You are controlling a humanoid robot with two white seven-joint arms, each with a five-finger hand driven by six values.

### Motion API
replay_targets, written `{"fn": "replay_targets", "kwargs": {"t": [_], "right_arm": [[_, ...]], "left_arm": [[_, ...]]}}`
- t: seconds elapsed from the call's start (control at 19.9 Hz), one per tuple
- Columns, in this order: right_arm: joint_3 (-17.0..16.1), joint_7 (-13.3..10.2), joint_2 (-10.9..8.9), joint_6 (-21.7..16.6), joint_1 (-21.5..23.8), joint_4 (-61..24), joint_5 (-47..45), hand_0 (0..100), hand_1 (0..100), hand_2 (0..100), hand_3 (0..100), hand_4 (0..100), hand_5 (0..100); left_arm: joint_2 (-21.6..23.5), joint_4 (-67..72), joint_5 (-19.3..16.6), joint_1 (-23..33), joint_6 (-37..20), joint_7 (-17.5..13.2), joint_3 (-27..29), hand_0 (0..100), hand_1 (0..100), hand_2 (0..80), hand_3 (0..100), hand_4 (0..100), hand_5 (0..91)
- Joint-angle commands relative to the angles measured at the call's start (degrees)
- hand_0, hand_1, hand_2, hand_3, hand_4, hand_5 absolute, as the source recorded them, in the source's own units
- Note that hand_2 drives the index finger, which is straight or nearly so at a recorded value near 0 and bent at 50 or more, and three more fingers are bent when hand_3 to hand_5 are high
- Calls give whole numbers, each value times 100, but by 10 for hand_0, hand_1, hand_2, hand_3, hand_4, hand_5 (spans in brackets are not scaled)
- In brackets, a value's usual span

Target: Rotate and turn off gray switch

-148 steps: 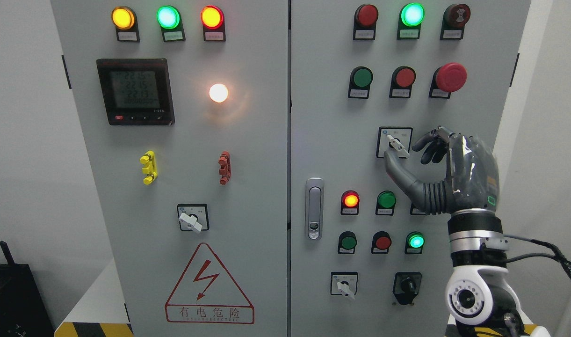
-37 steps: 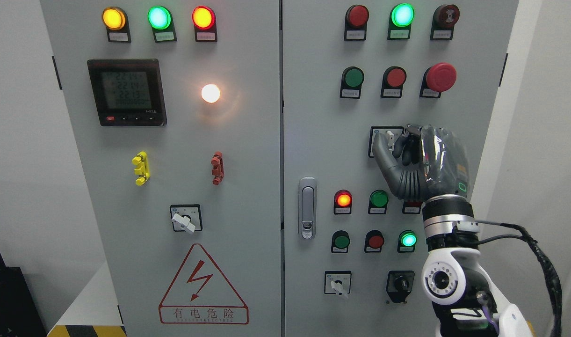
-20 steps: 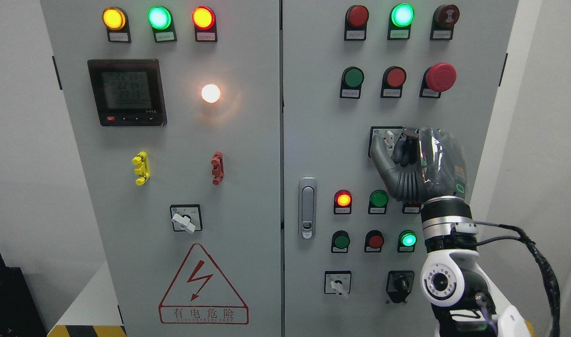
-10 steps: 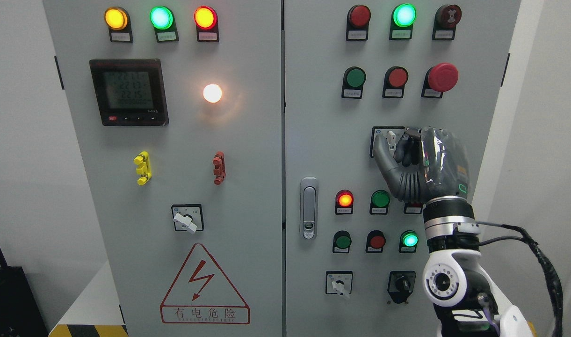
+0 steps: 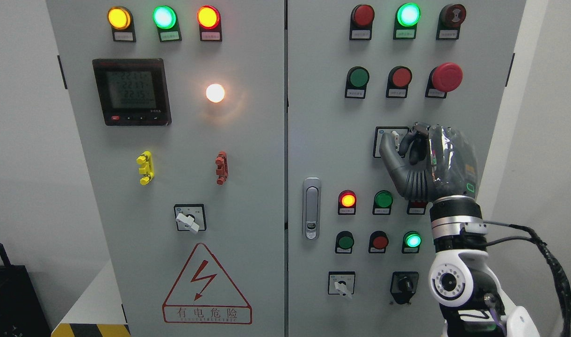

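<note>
Right hand (image 5: 425,157) upright, thumb and fingers pinching gray switch (image 5: 395,136).

The right hand (image 5: 430,161) covered most of the gray switch (image 5: 394,136); the small labels under the lamps were too small to read.

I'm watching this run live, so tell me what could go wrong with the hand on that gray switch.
The right hand hides most of the gray switch, so its handle position is hard to confirm. The grip looks shallow and could slip off mid-turn. The red emergency stop button sits just above, so an upward slip might bump it.
</note>
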Motion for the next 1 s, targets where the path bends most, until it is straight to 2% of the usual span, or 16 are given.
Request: {"fn": "replay_targets", "kwargs": {"t": [0.0,0.15,0.35,0.5,0.6,0.65,0.7,0.75,0.85,0.95], "right_arm": [[-66,-23,-150,-54,57,-248,6,494,329,720,946,875,1000],[-188,-41,-186,-150,136,-415,6,496,333,720,947,876,1000],[-382,-252,-204,-528,312,-696,-2,501,339,677,912,842,1000],[-443,-269,-212,-914,488,-916,-2,517,343,566,857,783,963],[-470,-313,-247,-1195,654,-1048,-2,529,320,492,813,756,869],[-487,-357,-256,-1345,751,-1109,6,524,303,466,781,696,788],[-514,-401,-256,-1511,839,-1171,-2,485,292,424,686,606,662],[-566,-436,-256,-1705,936,-1223,-2,463,287,406,634,535,586],[-698,-436,-256,-2048,1112,-1329,6,422,253,301,418,278,272],[-769,-437,-256,-2259,1226,-1382,-2,371,230,172,231,83,57]], "left_arm": [[0,132,-44,-1,4,-16,185,120,389,0,0,0,0],[0,132,-44,-1,4,-7,185,120,389,0,0,0,0],[0,132,-44,-1,4,-8,185,120,389,0,0,0,0],[0,132,-44,-1,4,-16,185,120,389,0,0,0,0],[0,132,-44,-1,4,-16,185,120,389,0,0,0,0],[0,132,-44,-1,4,-8,185,120,389,0,0,0,0],[0,132,-44,-1,4,-16,185,120,389,0,0,0,0],[0,132,-44,-1,4,-16,185,120,389,0,0,0,0],[0,132,-44,-1,4,-16,185,120,389,0,0,0,0],[0,132,-44,-1,4,-16,185,120,389,0,0,0,0]]}}
